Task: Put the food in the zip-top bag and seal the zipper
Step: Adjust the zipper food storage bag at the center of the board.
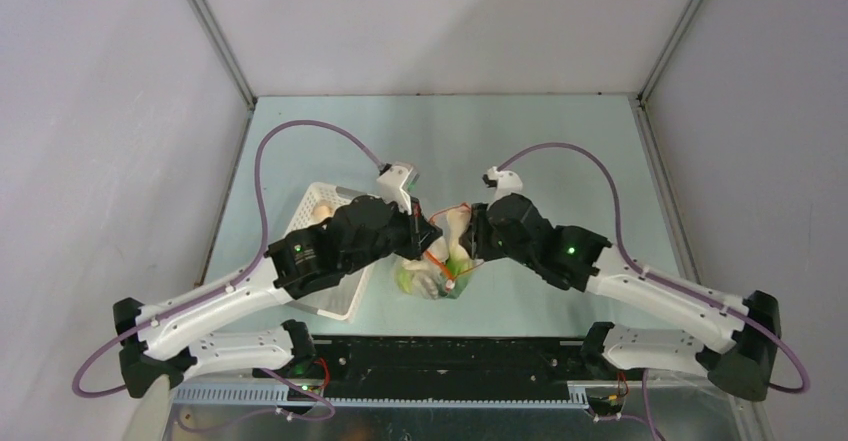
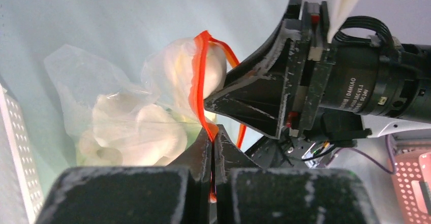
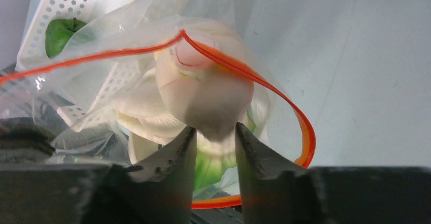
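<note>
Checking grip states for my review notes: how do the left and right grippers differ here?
The left gripper is shut, pinching the zipper; the right gripper is closed on the food. The left gripper holds only plastic; the right gripper has a white mushroom at its fingertips. Both meet at the zip-top bag's mouth.

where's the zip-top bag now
In the top view the zip-top bag sits right of the white basket, between the left hand pinching its zipper and the right hand.
</note>
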Action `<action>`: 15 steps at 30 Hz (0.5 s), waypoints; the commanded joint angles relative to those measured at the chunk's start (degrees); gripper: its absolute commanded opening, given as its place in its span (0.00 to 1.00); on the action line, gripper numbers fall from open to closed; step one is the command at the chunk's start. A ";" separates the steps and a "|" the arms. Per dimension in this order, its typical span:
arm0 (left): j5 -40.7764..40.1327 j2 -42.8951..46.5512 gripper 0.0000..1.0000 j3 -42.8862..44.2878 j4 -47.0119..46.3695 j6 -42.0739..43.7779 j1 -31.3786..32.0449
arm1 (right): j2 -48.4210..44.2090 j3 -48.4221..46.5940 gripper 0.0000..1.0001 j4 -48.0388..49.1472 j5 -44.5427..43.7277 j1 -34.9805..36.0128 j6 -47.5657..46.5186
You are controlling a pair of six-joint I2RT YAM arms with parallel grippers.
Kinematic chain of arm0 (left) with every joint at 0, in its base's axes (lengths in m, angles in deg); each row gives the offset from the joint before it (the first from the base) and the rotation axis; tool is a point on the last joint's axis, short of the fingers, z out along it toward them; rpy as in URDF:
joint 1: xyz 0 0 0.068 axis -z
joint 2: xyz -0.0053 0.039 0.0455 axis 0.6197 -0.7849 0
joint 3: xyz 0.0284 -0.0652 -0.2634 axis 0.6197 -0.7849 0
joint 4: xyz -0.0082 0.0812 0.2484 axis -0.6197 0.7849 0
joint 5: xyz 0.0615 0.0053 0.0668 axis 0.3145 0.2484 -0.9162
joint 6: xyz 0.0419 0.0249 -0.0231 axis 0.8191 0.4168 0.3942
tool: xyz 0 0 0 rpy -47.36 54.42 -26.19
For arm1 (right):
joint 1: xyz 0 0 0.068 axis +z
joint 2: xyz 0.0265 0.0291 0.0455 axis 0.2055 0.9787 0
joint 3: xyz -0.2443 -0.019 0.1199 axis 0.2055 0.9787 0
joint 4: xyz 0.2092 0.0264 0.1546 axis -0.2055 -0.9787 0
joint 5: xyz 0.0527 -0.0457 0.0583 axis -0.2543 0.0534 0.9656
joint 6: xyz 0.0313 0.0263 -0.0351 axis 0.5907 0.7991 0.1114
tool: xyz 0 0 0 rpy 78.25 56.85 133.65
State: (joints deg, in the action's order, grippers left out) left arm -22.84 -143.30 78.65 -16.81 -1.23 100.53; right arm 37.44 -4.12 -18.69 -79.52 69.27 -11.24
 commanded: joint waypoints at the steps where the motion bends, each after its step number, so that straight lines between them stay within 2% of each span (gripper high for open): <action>1: -2.59 0.06 0.00 1.85 -11.69 -1.32 0.20 | -4.80 0.58 0.42 -6.41 -3.81 -0.87 -0.55; 7: -6.86 -3.14 0.00 3.54 -12.76 -2.30 0.09 | -9.84 0.58 0.58 -8.20 -3.05 -0.88 -0.48; 11: -5.69 -5.17 0.00 3.40 -14.34 -2.49 0.08 | -13.43 0.58 0.68 -7.73 -2.99 -0.88 -0.64; 15: -4.59 -6.87 0.00 3.51 -14.86 -2.65 -0.01 | -16.64 0.58 0.84 -5.22 -3.22 -0.92 -1.63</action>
State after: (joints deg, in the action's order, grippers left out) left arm -26.77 -149.66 78.89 -25.75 -2.78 100.57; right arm 23.76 -3.29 -26.27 -81.35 68.50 -11.79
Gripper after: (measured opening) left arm 0.006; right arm 0.789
